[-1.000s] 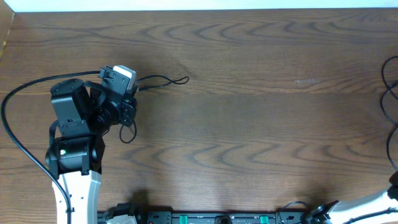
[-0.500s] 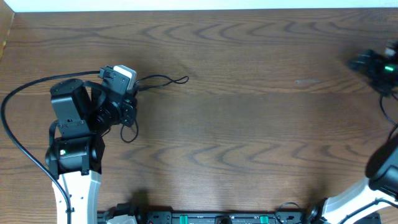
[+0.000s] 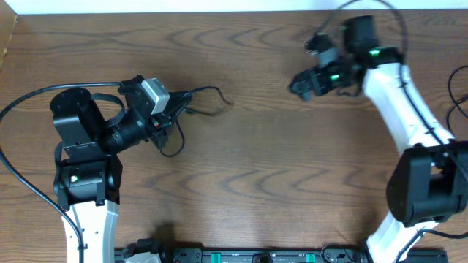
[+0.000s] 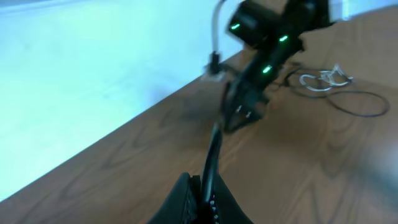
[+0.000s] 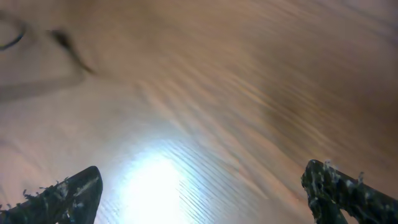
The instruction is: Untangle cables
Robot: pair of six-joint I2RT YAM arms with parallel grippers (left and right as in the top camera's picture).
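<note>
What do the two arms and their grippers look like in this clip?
The left arm and right arm have white links, black joints and green lights. The left gripper and right gripper are black. A thick black lead loops beside the left arm.

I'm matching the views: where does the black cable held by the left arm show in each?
Overhead: black cable left of centre, trailing from the left gripper.
Left wrist: bottom centre, rising from the shut jaws.
Right wrist: too blurred to tell.
Shared landmark: the wooden table.
</note>
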